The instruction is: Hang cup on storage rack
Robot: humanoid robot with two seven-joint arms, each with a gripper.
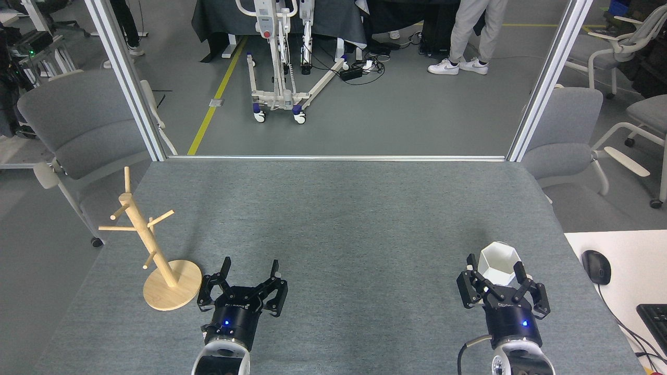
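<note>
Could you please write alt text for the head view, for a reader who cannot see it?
The right pincer brackets a white cup on a grey table. The left pincer waits open and empty beside a wooden storage rack at the table's left.

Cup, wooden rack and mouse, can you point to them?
cup (pixel 497 263), head view, on its white inner wall.
storage rack (pixel 156 258), head view, on its slanted post.
mouse (pixel 596 266), head view, on its black top.
</note>
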